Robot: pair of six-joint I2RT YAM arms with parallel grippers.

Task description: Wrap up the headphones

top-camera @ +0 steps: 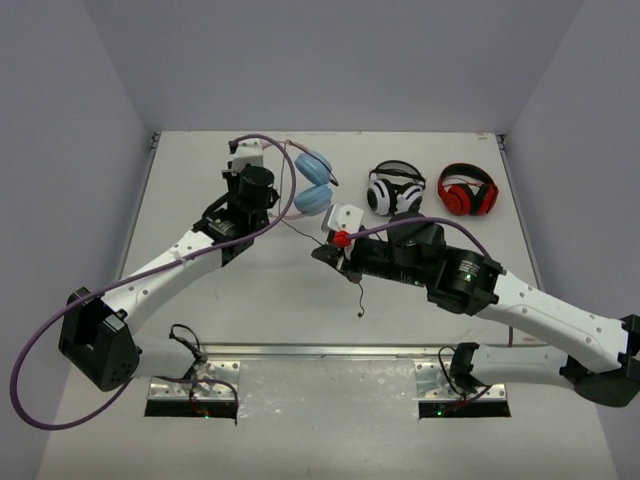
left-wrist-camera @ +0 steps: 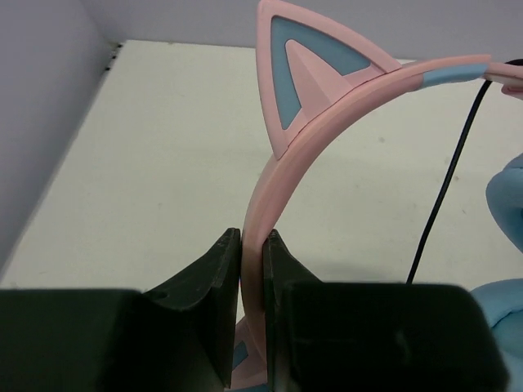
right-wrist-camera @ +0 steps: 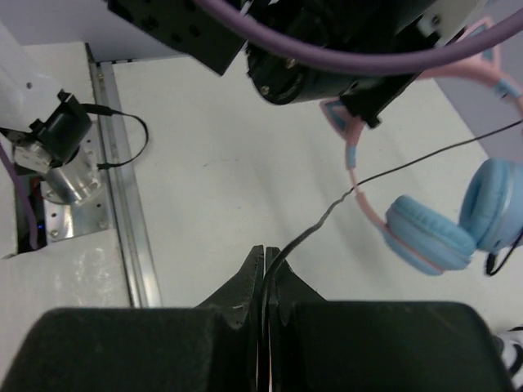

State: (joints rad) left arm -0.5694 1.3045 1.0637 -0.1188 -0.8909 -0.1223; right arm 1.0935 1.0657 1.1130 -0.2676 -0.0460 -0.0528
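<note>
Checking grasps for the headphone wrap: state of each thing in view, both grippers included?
Pink cat-ear headphones with light-blue earcups: headband clamped, cable not wound on.
Thin black cable: pinched, running off to the headphones, unwrapped.
Left gripper: shut on the pink headband.
Right gripper: shut on the cable.
White-and-black headphones: lying at the far side, untouched.
Red-and-black headphones: lying beside them, untouched.

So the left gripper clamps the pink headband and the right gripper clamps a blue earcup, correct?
No: the right gripper clamps the thin black cable instead, as the right wrist view shows. The left gripper does clamp the pink headband.
</note>
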